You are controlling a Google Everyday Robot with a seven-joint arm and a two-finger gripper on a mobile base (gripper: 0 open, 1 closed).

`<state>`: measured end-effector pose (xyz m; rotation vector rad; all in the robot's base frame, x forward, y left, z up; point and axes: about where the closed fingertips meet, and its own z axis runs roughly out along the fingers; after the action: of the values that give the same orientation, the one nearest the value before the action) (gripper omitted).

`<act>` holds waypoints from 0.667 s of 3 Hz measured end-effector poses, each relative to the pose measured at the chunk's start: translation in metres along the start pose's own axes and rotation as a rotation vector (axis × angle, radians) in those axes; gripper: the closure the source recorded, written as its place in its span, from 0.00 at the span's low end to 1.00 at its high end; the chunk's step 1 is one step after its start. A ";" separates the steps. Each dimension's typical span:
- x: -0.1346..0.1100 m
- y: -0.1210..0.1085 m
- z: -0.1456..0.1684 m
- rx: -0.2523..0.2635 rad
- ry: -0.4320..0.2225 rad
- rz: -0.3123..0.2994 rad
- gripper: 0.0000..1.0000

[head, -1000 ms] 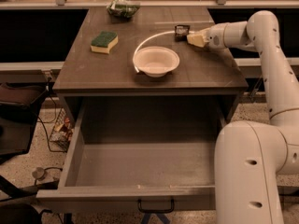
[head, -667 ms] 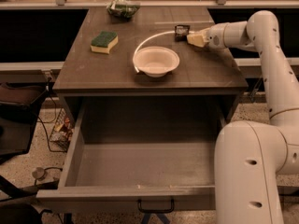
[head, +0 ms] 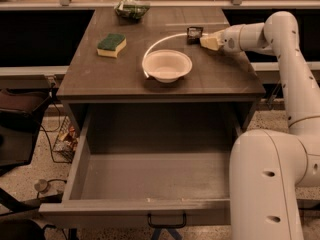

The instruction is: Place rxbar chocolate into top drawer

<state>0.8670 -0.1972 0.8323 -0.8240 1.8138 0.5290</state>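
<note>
The rxbar chocolate (head: 194,33) is a small dark bar lying on the far right part of the tabletop (head: 100,79). My gripper (head: 206,40) reaches in from the right and sits right beside the bar, at its right edge, low over the table. The top drawer (head: 150,181) is pulled wide open below the tabletop, and its grey box shows nothing inside. Its front panel (head: 100,212) with a small dark handle (head: 166,222) faces the camera.
A white bowl (head: 167,65) stands mid-table, just left of and nearer than the bar. A green-and-yellow sponge (head: 111,44) lies at the left and a green bag (head: 131,8) at the back. My arm's white base (head: 267,184) stands by the drawer's right front corner.
</note>
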 end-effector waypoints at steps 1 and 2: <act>0.000 0.000 0.000 0.000 0.000 0.000 1.00; -0.006 -0.003 -0.005 0.015 0.002 -0.011 1.00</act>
<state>0.8670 -0.2008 0.8401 -0.8244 1.8118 0.5067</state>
